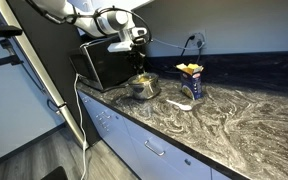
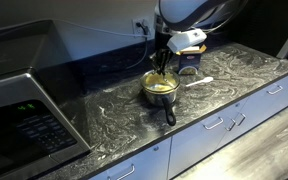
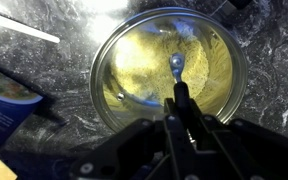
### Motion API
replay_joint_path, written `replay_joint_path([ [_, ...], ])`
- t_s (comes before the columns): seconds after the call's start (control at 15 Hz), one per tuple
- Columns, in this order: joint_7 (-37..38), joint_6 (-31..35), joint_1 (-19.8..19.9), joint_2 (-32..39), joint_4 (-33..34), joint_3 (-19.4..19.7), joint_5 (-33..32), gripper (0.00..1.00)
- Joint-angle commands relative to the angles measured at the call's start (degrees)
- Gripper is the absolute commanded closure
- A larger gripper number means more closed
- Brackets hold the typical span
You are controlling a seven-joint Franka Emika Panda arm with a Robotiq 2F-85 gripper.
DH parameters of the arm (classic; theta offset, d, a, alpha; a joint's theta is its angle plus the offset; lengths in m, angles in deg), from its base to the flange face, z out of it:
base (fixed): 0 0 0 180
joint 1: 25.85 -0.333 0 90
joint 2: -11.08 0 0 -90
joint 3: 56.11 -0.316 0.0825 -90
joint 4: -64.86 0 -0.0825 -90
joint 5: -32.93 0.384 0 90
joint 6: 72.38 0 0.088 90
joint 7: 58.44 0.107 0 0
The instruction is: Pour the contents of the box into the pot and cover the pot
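Dark end effector (image 3: 179,95) fills the bottom of the wrist view, its 2 fingers drawn together. They pinch something. Directly below it sits the glass lid (image 3: 219,45) with the shiny knob just beyond the fingertips, and the yellow contents (image 3: 134,65) show through the glass. In an exterior view the pot (image 2: 160,90) stands on the bench (image 2: 234,85) under the end effector. The box (image 2: 189,62) stands upright near the pot - apart from it.

contents (image 3: 144,62) in the pot (image 2: 159,95), box (image 2: 190,65) just beside it, both on the counter (image 2: 234,78), microwave (image 2: 24,115) nearby
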Motion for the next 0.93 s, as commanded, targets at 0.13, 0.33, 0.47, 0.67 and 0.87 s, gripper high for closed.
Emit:
replay_joint_path([
  [0.13,0.6,3.9,0.6,-3.3,-3.2,-0.4,3.1,0.96],
  [0.33,1.1,8.0,0.7,-6.0,-6.7,-0.1,4.0,0.96],
  [0.47,1.5,10.5,0.8,-7.5,-8.8,0.0,4.3,0.96],
  [0.67,3.0,12.4,0.4,-9.4,-12.0,0.5,3.6,0.96],
  [0.87,4.3,14.3,0.3,-10.1,-14.0,0.8,3.3,0.96],
])
